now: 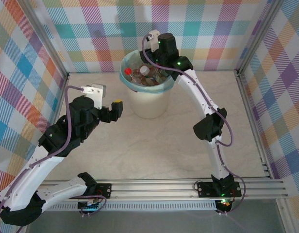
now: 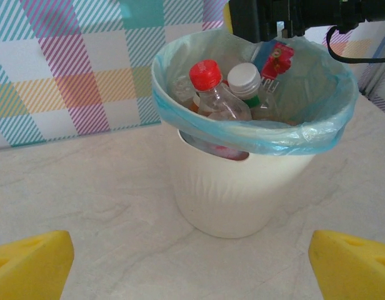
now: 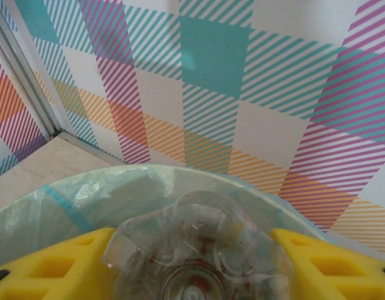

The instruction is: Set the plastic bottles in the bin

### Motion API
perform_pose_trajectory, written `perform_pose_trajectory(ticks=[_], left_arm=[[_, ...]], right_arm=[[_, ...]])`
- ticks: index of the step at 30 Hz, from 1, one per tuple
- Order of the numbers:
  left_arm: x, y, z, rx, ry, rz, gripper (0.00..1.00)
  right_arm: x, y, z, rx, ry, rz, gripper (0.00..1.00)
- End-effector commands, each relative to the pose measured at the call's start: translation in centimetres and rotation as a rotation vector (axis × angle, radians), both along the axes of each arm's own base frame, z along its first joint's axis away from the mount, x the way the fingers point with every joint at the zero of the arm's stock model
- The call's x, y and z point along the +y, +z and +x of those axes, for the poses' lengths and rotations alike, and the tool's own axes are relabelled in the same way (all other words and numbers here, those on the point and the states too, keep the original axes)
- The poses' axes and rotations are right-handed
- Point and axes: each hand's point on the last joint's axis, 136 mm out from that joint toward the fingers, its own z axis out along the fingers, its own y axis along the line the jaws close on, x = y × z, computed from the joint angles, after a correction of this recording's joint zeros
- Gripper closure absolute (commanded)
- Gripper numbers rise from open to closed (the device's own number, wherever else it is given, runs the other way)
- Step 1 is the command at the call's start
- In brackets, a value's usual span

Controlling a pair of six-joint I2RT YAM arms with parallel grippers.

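Top view, bin: the bin [image 1: 147,104] is set toward the back of the table [image 1: 140,155], its mouth crowded with bottles [image 1: 143,73].
Top view, right arm: the right arm [image 1: 200,94] is reached over the bin's far rim, with the wrist directly above the mouth (the fingers are covered by the wrist from here).
Top view, left gripper: the left gripper [image 1: 116,109] is held just beside the bin on its left, pointed at the bin's side.
Left wrist view, jaws: they are spread wide and nothing is carried; the bin is framed between them.
Left wrist view, contents: a red-capped bottle [image 2: 208,87] and a white-capped bottle [image 2: 245,78] are seen standing inside the blue bag [image 2: 255,134].
Right wrist view, grip: the right gripper [image 3: 194,275] is clamped on a clear bottle [image 3: 192,250], whose base is turned to the camera.
Relation that matters: the clear bottle is held inside the line of the bag's rim, its long axis judged to run away from the camera and down into the bin; only a release seems needed, and the right arm is plainly the nearer one.
Hidden: the clear bottle's cap end is cut off, the lower bottles are masked by the bag, and a red label under the right arm cannot be assigned with certainty.
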Motion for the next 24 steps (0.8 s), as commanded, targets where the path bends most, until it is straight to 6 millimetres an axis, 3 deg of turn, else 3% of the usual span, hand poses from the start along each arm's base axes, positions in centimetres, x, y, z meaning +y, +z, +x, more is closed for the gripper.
perform_pose_trajectory(ticks=[1,8,18,24], left_arm=[[0.7,-0.7,-0.1,0.017,0.029,-0.008,0.04],[0.5,-1.3,0.1,0.033,0.032,-0.01,0.04],[0.2,-2.2,0.5,0.056,0.032,-0.009,0.03],[0.3,-2.8,0.6,0.067,0.038,-0.008,0.04]], right_arm=[[-0.1,-11.3,-0.8,0.293,0.013,-0.138,0.47],[-0.2,-16.4,0.1,0.374,0.012,-0.177,0.47],[-0.1,-23.6,-0.9,0.53,0.018,-0.207,0.46],[0.0,-26.2,-1.2,0.591,0.006,-0.204,0.46]])
